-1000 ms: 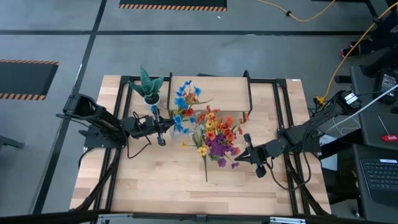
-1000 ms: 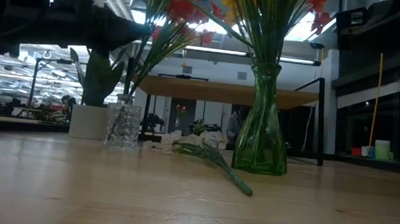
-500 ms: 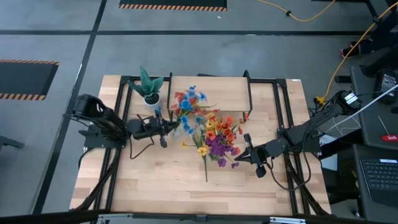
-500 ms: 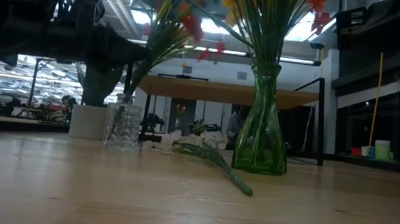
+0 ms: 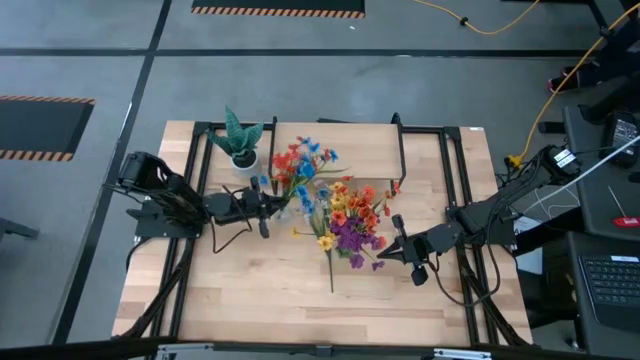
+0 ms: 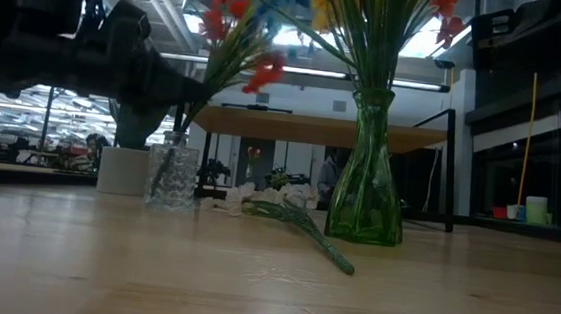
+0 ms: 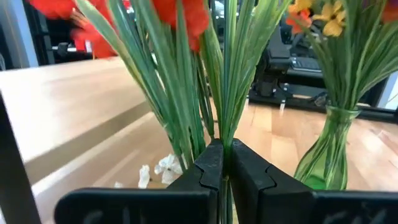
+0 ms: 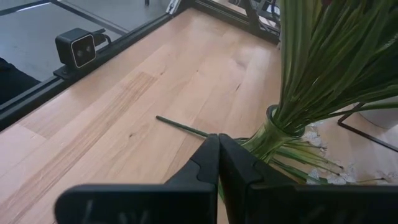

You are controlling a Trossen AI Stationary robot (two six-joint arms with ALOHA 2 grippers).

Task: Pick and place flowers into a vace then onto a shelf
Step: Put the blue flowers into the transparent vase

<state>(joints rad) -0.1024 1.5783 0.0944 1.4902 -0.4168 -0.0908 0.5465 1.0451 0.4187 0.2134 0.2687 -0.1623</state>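
Note:
My left gripper (image 5: pixel 272 204) (image 7: pixel 222 163) is shut on a bunch of flowers (image 5: pixel 300 165) with red and blue blooms. It stands over a small clear glass vase (image 6: pixel 172 176). A second, fuller bunch (image 5: pixel 350 220) stands in a tall green glass vase (image 6: pixel 366 194) (image 8: pixel 267 134). One loose stem (image 6: pixel 304 237) (image 8: pixel 180 127) lies flat on the table in front of the green vase. My right gripper (image 5: pixel 392 252) (image 8: pixel 219 149) is shut on nothing, just right of the green vase. The shelf (image 5: pixel 350 145) (image 6: pixel 323 128) stands behind the vases. My left gripper pinches several thin green stalks (image 7: pixel 217 118) of the bunch between its two fingers, partway down their length. The fingers come level from the table's left, across the stalks. The stalks fan upward and lean, and their lower ends (image 6: pixel 170 153) reach down into the clear vase.
A spiky green plant in a white pot (image 5: pixel 240 140) (image 6: pixel 124 170) stands at the shelf's left end, close to my left arm. White scraps (image 6: pixel 257 195) lie between the two vases. The near half of the table (image 5: pixel 300 300) is bare wood.
My left gripper has sunk a little toward the clear vase, still shut on the stalks. The bunch has turned and tipped in the hold: red blooms now show where blue ones showed from above. The stalks' lower ends have stayed at the vase.

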